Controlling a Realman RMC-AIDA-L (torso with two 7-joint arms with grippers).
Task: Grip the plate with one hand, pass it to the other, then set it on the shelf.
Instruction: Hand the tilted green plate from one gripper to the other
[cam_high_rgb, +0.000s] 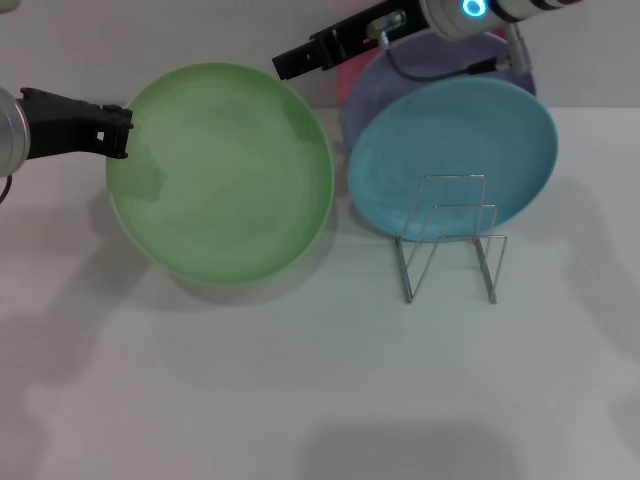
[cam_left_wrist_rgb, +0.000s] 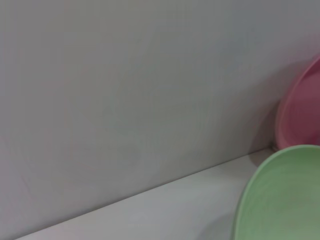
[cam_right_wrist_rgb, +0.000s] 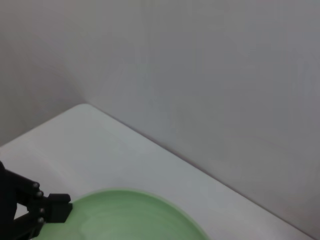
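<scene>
White table (cam_high_rgb: 300, 400) open in front | left gripper (cam_high_rgb: 118, 130) clamps plate (cam_high_rgb: 225, 170) rim (lifted) | right gripper (cam_high_rgb: 285, 65) unclear

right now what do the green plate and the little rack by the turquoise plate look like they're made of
The green plate looks like plastic: even pastel colour, soft matte sheen, no glassy highlights, though glazed ceramic cannot be ruled out. The left pincer holds its rim tilted above the table. The rack looks like thin bare metal wire: silvery, shiny, bent into upright loops.
</scene>
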